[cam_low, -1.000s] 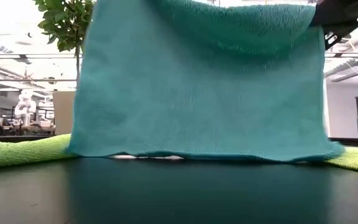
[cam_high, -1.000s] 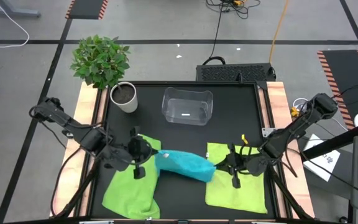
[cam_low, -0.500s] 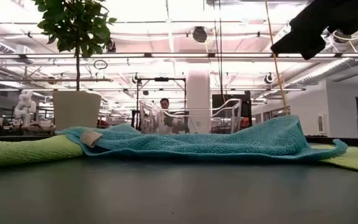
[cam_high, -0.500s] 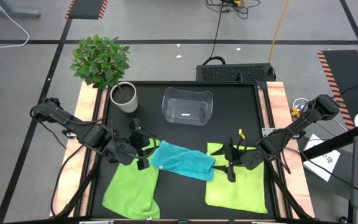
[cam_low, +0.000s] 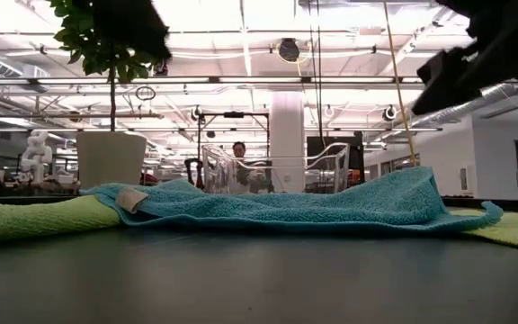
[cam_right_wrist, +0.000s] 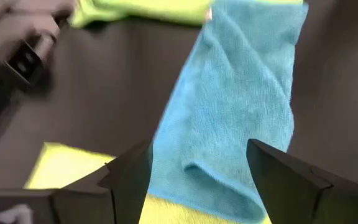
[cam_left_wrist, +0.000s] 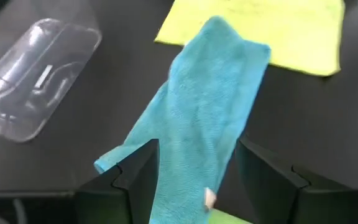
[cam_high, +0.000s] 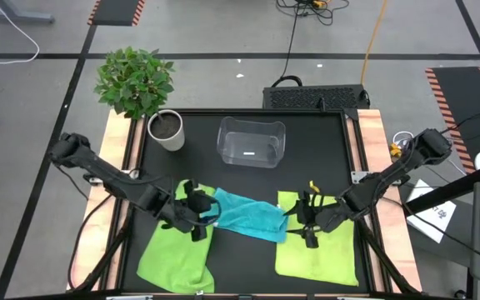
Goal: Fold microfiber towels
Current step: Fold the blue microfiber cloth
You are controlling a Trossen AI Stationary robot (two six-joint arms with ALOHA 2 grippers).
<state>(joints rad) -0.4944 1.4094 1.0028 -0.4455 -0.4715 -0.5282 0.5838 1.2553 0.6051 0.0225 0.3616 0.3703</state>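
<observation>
The turquoise microfiber towel (cam_high: 244, 214) lies in a folded strip on the black table. Its left end rests on the left lime-green towel (cam_high: 173, 252) and its right end on the edge of the right lime-green towel (cam_high: 317, 248). My left gripper (cam_high: 200, 218) hangs open just above the strip's left end (cam_left_wrist: 185, 186). My right gripper (cam_high: 300, 225) hangs open above its right end (cam_right_wrist: 216, 180). In the low view both grippers (cam_low: 129, 27) (cam_low: 475, 54) stand clear above the towel (cam_low: 286, 209). Both green towels lie flat.
A clear plastic bin (cam_high: 251, 142) stands at the far middle of the table, with a potted plant (cam_high: 165, 129) at the far left. Bare black table shows between the bin and the towels. The green towels reach almost to the near edge.
Both grippers held the turquoise towel up by its top edge, hanging as a sheet, and have let go. The towel has fallen into a flat folded strip across the two green towels. My left gripper has since come down toward its left end, and my right has sunk slightly.
</observation>
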